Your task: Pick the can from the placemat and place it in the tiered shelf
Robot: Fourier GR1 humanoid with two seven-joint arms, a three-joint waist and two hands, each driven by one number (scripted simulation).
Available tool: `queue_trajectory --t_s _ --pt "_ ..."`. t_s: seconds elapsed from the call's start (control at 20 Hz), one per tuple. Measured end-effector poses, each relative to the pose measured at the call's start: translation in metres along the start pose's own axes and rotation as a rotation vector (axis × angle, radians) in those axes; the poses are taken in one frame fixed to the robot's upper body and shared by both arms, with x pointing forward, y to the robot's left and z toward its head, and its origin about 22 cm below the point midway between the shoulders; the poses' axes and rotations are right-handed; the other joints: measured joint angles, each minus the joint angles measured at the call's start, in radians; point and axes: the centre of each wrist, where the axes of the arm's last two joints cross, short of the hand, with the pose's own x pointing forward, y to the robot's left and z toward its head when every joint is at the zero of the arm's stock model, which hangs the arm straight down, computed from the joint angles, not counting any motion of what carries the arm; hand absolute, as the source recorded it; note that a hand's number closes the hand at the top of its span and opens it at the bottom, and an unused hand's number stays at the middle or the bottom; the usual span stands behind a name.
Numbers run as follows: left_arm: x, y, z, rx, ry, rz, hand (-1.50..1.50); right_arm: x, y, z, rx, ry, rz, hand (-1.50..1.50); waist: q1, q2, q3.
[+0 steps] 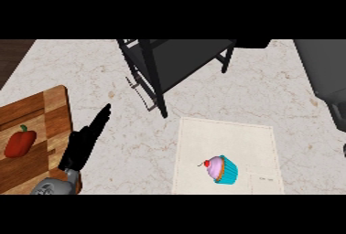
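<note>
While resting at the lower left, left hand: open, fingers straight and pointing up the view, clamped on nothing, lying over the right edge of the cutting board.
Right hand: not seen anywhere.
Cupcake: tilted, cherry toward the left, teal wrapper, pink icing; sole thing on the placemat, toward its near edge.
Placemat: pale, rectangular, flat on the counter, right of the left hand and well apart from it.
Can: not visible; not on the placemat, not in the left hand, not made out on the shelf; whereabouts impossible to tell.
Can's handling, as a judgement: probably light, stiff-walled, smooth and round, hence apt to slip or roll; best taken round the side wall at mid-height, thumb opposite fingers, kept upright.
Cutting board: wooden, at the left edge.
Bell pepper: red, green stem, on the cutting board, left of the hand.
Counter: pale marble, running to the far side.
Tiered shelf: dark frame, far middle, nearest leg just beyond the placemat's far-left corner.
Dark grey shape: far right edge, too cropped to name.
</note>
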Motion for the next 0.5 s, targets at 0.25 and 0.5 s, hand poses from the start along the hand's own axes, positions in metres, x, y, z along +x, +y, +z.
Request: queue_trajectory --t_s 0.25,0.5 --pt "0.001 0.0 -0.002 -0.011 -0.005 -0.003 0.0 0.006 0.012 -0.009 0.027 0.01 0.031 1.5 0.011 0.003 0.001" --pt "0.002 -0.002 -0.004 -0.02 -0.009 -0.007 0.0 -0.001 0.03 -0.012 0.076 0.034 -0.004 1.5 0.017 0.003 0.005"
